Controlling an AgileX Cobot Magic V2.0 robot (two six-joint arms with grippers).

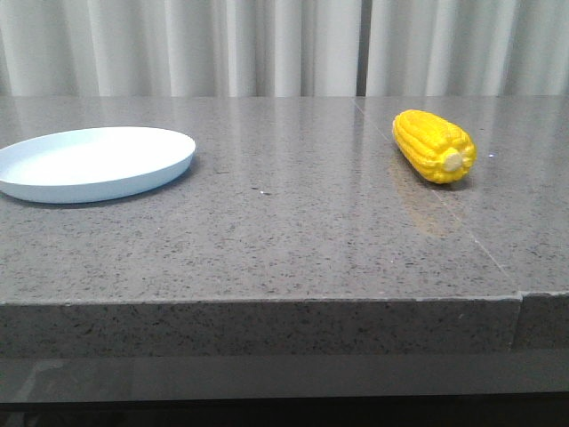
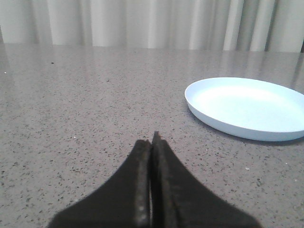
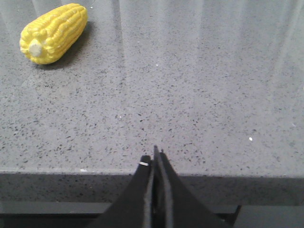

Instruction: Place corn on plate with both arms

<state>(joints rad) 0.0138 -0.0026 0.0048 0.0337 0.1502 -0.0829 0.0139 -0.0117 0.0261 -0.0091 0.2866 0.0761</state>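
Observation:
The yellow corn (image 1: 434,145) lies on the grey stone table at the right, its pale stub end toward the front. It also shows in the right wrist view (image 3: 53,33). The pale blue plate (image 1: 93,162) sits at the left and is empty; it shows in the left wrist view (image 2: 247,108) too. No gripper shows in the front view. My left gripper (image 2: 152,142) is shut and empty over bare table, short of the plate. My right gripper (image 3: 154,159) is shut and empty at the table's front edge, well away from the corn.
The grey speckled table (image 1: 284,231) has a seam (image 1: 444,205) running from back to front near the corn. Its front edge (image 1: 267,302) drops to a dark shelf. White curtains (image 1: 267,44) hang behind.

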